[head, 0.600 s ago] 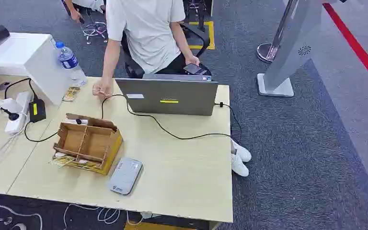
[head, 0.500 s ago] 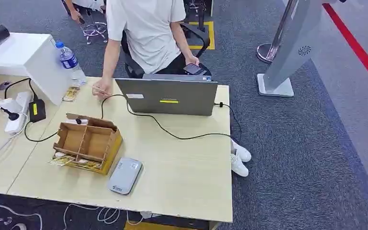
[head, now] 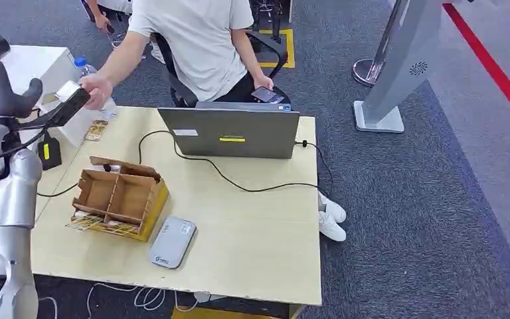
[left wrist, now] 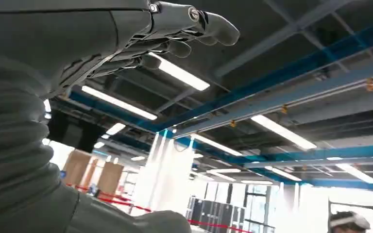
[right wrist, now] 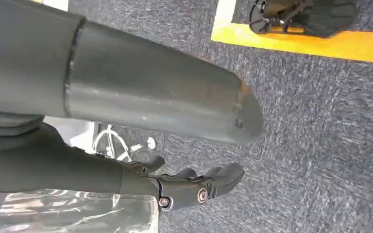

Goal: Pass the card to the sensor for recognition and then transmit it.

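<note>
Head view: my left hand (head: pixel 13 100) is raised at upper left of the frame, fingers pointing up, a person's hand (head: pixel 96 88) off to their right. The small pale-topped thing by the person's hand is my wrist camera; no card shows at my fingertips. Cannot tell whether I grip a card, the person grips it, or both; none is in view. Left wrist view shows my fingers (left wrist: pixel 184 29) long and loosely curved against the ceiling, no card seen there, so grip state is unclear.

Card judged light, thin, stiff, smooth and slippery; best pinched by an edge between thumb and finger, flat face kept free for reading. Easy to drop if pinch is shallow.

Sensor (head: pixel 173 242), the grey flat pad, lies on the table (head: pixel 259 246) at lower centre-left, just beside the cardboard box (head: pixel 119 199).

Right wrist view: my right hand (right wrist: pixel 194 187) hangs over carpet, fingers open and only slightly bent, holding nothing.
</note>
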